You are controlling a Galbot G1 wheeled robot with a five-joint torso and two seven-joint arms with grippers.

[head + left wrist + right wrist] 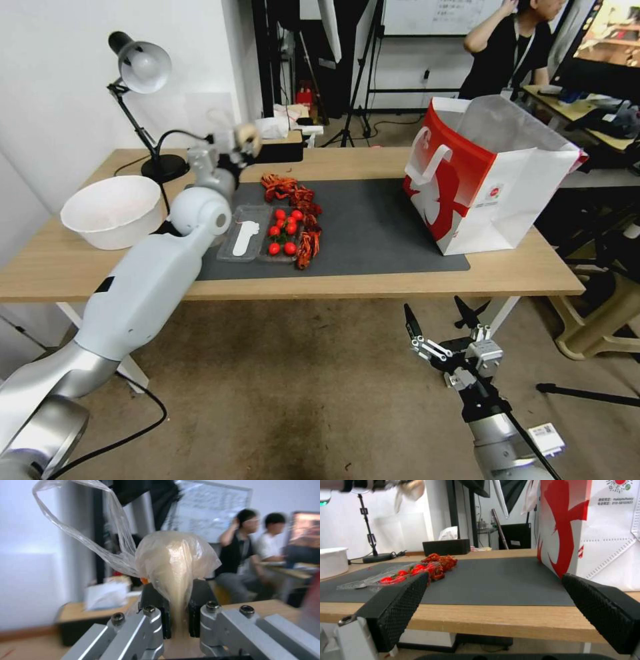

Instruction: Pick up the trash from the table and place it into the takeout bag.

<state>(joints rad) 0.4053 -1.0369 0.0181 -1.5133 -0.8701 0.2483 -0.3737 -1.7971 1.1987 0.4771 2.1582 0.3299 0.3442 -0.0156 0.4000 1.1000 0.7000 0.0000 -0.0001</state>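
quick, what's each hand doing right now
Left hand: closed on the clear bag with a pale lump, raised above the table.
Right hand: open, empty, in front of the table edge.

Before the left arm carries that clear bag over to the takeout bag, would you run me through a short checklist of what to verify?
1. Left hand shut on the clear bag: ok, pale lump pinched between the fingers.
2. Clear bag lifted off the table: ok, held up above the far left side.
3. Takeout bag upright, mouth open: ok.
4. Path over the mat: ok, the tomato tray lies low.
5. Right hand out of the way: ok, open, short of the front edge.
6. Loose plastic tail catching on something: cannot tell.
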